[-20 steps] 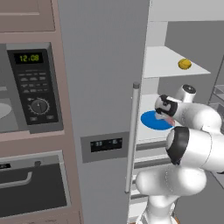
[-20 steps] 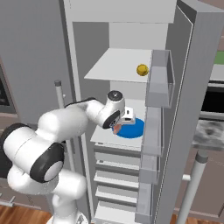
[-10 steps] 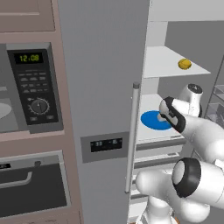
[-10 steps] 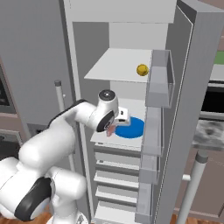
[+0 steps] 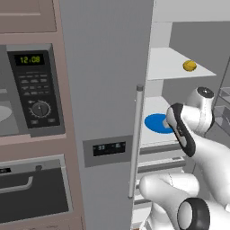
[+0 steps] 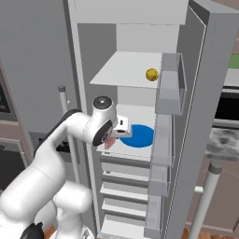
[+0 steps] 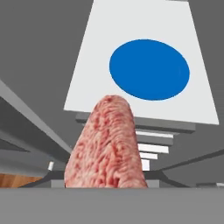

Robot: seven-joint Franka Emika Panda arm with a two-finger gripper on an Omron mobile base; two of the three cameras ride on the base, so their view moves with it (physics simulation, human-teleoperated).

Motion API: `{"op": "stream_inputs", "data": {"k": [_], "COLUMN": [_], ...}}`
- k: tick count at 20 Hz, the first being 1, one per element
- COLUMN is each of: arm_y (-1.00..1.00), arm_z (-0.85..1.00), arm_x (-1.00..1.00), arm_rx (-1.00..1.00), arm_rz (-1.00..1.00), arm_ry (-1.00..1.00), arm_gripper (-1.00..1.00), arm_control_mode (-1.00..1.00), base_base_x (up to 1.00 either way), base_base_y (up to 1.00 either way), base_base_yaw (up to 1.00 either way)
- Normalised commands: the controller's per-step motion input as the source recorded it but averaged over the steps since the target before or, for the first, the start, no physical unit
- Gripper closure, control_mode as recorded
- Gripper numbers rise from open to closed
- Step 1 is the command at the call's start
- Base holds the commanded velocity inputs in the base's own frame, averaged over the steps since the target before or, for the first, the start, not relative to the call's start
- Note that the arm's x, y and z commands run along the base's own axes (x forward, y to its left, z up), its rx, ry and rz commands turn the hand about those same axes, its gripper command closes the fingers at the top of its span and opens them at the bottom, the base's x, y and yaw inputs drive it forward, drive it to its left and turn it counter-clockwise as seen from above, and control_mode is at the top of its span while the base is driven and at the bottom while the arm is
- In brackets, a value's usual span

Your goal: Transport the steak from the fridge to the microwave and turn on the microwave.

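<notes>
The steak, a pinkish-red slab with pale streaks, hangs from my gripper, which is shut on it. In the right base view the steak sits just off the front left corner of the middle shelf of the open fridge. The bare blue round plate lies on that shelf beyond the steak. In the left base view the plate shows behind my forearm. The fridge door with its long bar handle stands between the shelves and the microwave, which has a green clock, at the far left.
A small yellow round item rests on the upper shelf. Clear door bins hang on the open right door, close to the plate. A dark oven with a horizontal handle sits under the microwave. Lower drawers fill the fridge below.
My gripper has drawn back from over the blue plate to the shelf's front left edge with the steak in it. The elbow swung out and down.
</notes>
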Motion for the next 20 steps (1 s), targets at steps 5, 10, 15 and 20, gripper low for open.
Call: {"op": "stream_inputs", "data": {"k": [5,10,15,20], "arm_y": [0.20,0.19,0.11,0.05], "arm_z": [0.17,0.14,0.06,0.02], "arm_x": [-0.36,-0.38,-0.28,-0.21], "arm_rx": [0.00,0.00,0.00,0.00], "arm_rz": [-0.02,0.00,0.00,0.00], "arm_ry": [0.00,0.00,0.00,-0.01], "arm_gripper": [1.00,1.00,1.00,1.00], "arm_control_mode": [-1.00,-1.00,-1.00,-1.00], "base_base_x": [0.00,0.00,0.00,0.00], "base_base_y": [0.00,0.00,0.00,0.00], "base_base_yaw": [0.00,0.00,0.00,0.00]}}
